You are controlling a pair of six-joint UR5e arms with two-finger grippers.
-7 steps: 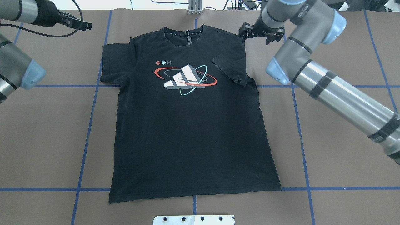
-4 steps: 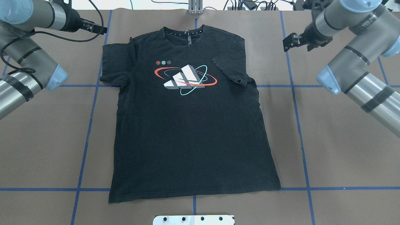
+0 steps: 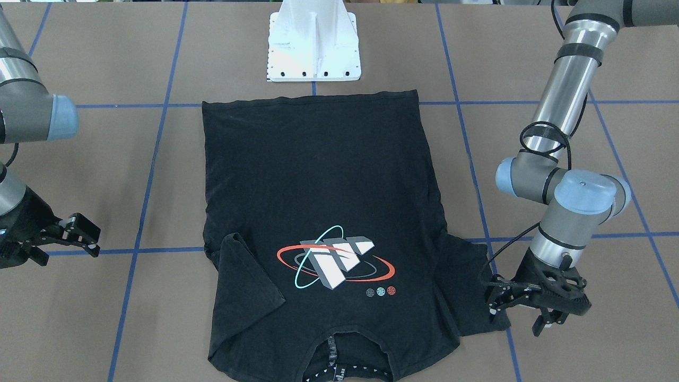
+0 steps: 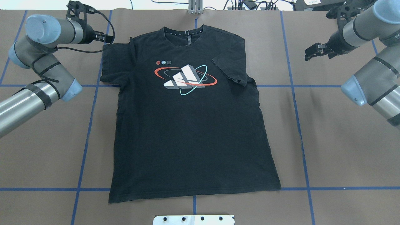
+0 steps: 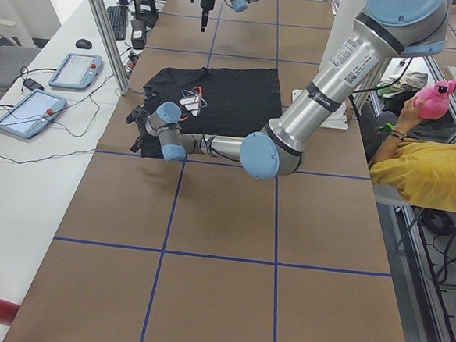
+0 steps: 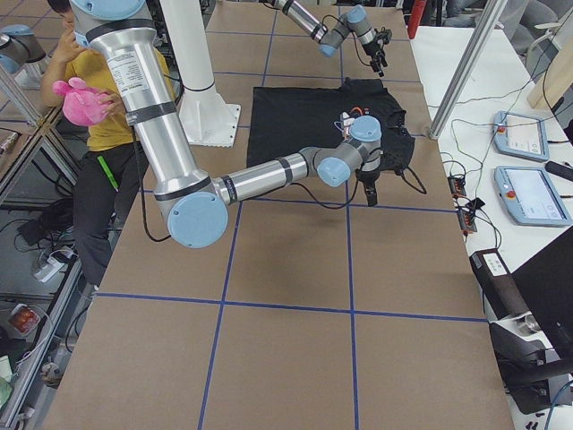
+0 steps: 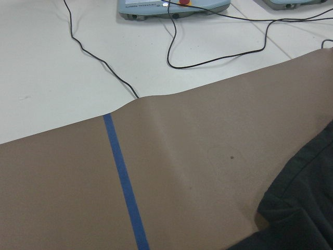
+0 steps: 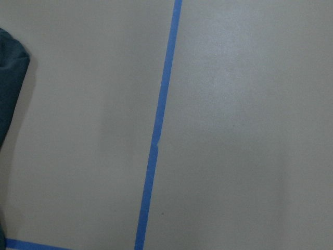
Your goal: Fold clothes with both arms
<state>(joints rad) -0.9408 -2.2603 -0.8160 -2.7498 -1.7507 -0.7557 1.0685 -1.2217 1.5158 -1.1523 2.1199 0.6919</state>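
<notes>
The black T-shirt [image 4: 187,134] lies flat and face up on the brown table, collar at the far side; it also shows in the front view [image 3: 318,175]. The sleeve on the robot's right [image 4: 231,67] is folded in onto the chest beside the print. The other sleeve [image 4: 114,62] lies flat and spread out. My left gripper [image 4: 107,38] is open and low at that sleeve's far outer corner; the front view [image 3: 517,313] shows it at the sleeve's edge. My right gripper [image 4: 314,52] is open and empty, well to the right of the shirt, also seen in the front view [image 3: 85,236].
Blue tape lines [image 4: 295,103] cross the brown table cover. The white mount base [image 3: 314,48] stands at the robot's side of the shirt's hem. A white bench with control pendants [image 7: 171,6] and cables lies beyond the table's far edge. A person in yellow [image 5: 424,169] sits beside the table.
My left gripper has moved right and down to the flat sleeve's corner. My right gripper has drawn away to the right from the shirt's shoulder. The shirt has not moved.
</notes>
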